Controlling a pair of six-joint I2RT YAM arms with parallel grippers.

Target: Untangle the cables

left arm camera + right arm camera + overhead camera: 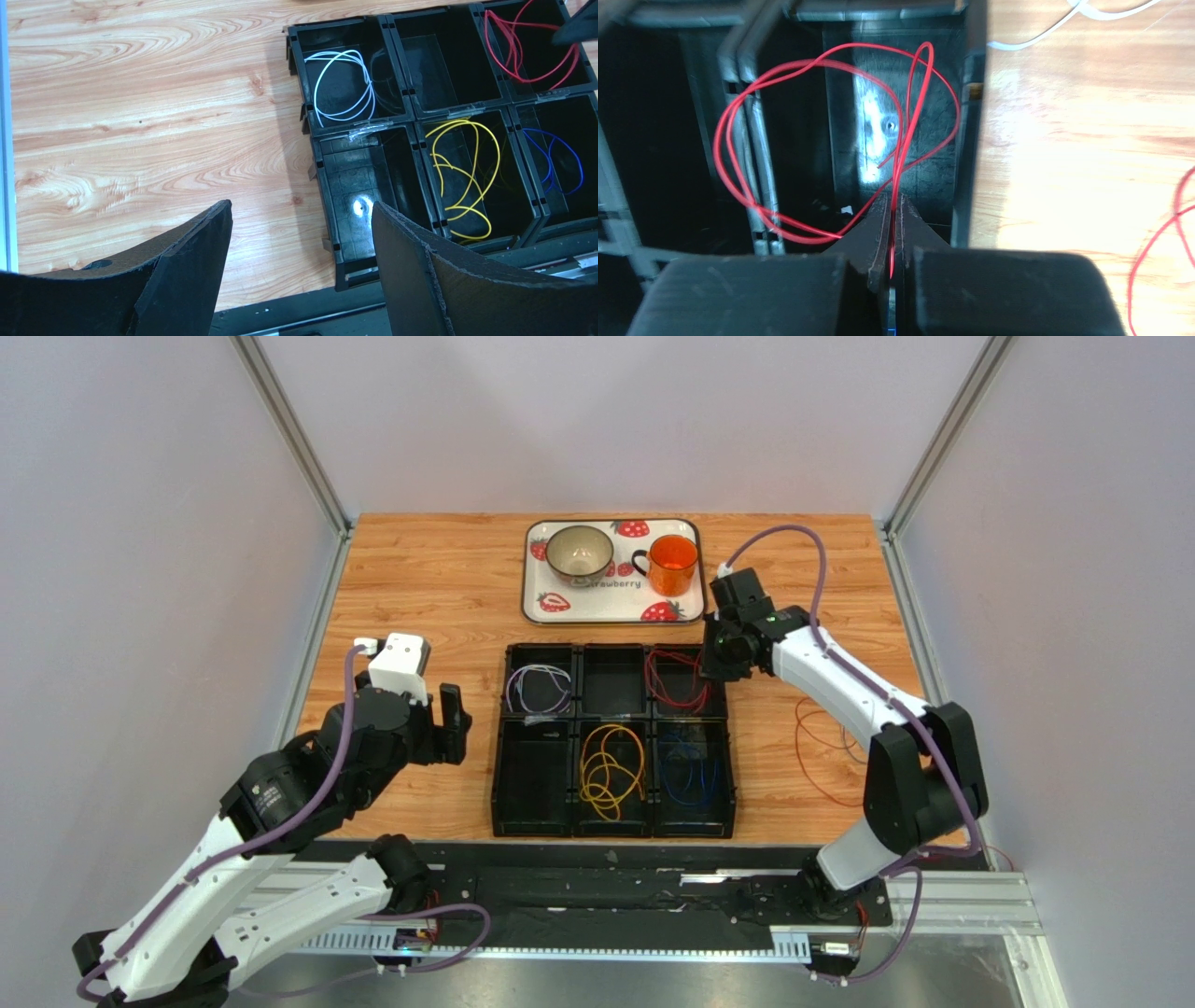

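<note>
A black six-compartment organiser [500, 756] holds the cables. A white-grey cable [540, 689] lies in the back left bin, a yellow one [612, 767] in the front middle, a blue one [692, 770] in the front right. My right gripper [718, 661] is over the back right bin, shut on a red cable [904, 143] whose loops hang over that bin and its wall; its fingertips [893, 203] pinch the wire. My left gripper [302, 210] is open and empty, above the table left of the organiser [309, 133].
A second thin red loop [801, 742] lies on the wood right of the organiser, also in the right wrist view [1158, 238]. A strawberry tray [540, 595] with a bowl [579, 550] and an orange cup [673, 563] stands at the back. A thin white wire [1046, 31] lies beyond the bin.
</note>
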